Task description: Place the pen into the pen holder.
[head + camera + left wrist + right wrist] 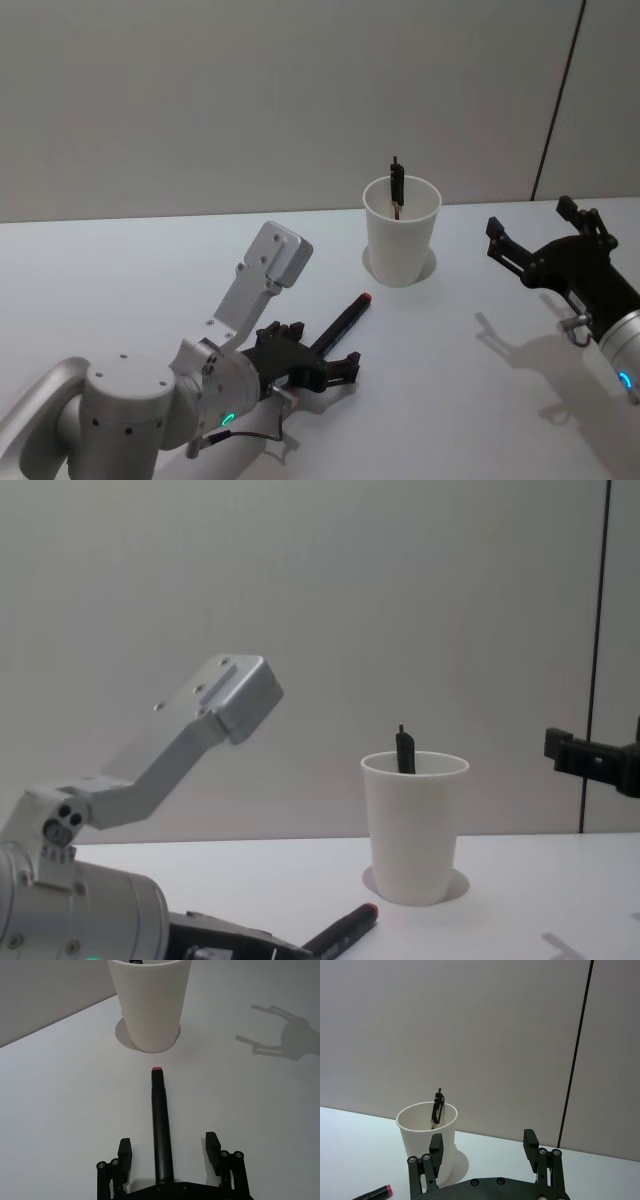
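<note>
Fingers [125, 1152] of my left gripper [168, 1140] sit open astride the pen [160, 1115] near the cup [150, 1005], right gripper [483, 1139] idle and open at right, so next I'd close and lift.

White table [120, 300], plain grey wall [200, 100]

Plain grey wall [200, 100], dark vertical seam [558, 100], white tabletop [120, 280]
</note>
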`<state>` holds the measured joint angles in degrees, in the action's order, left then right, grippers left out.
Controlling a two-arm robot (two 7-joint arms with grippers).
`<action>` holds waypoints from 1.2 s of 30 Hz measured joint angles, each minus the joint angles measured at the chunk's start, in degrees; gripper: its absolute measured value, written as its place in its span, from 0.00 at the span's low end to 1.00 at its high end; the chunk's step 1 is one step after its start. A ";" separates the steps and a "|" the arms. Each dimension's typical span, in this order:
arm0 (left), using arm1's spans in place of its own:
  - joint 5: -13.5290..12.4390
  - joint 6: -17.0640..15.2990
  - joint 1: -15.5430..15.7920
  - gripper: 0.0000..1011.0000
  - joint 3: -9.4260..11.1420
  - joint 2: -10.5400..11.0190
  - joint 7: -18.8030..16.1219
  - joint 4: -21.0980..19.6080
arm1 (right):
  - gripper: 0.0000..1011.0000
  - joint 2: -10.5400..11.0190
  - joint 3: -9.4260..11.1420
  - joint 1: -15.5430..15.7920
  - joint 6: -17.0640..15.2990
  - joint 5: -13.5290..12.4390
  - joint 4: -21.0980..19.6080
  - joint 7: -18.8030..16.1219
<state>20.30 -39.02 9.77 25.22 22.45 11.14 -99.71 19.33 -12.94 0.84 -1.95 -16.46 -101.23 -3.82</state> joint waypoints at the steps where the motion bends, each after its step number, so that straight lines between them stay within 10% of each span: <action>1: 0.00 0.00 0.00 0.93 0.00 -0.01 0.00 0.00 | 0.99 0.00 0.00 0.00 0.00 0.00 0.00 0.00; 26: 0.05 0.00 0.02 0.19 0.01 -0.05 -0.06 0.06 | 0.99 0.00 0.00 0.00 0.00 0.00 0.00 0.00; 36: 0.04 0.01 0.02 0.17 0.00 -0.05 -0.07 0.06 | 0.99 0.00 0.00 0.00 0.00 0.00 0.00 0.00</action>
<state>20.34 -39.01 9.79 25.23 22.41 11.07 -99.66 19.33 -12.94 0.84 -1.95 -16.46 -101.23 -3.83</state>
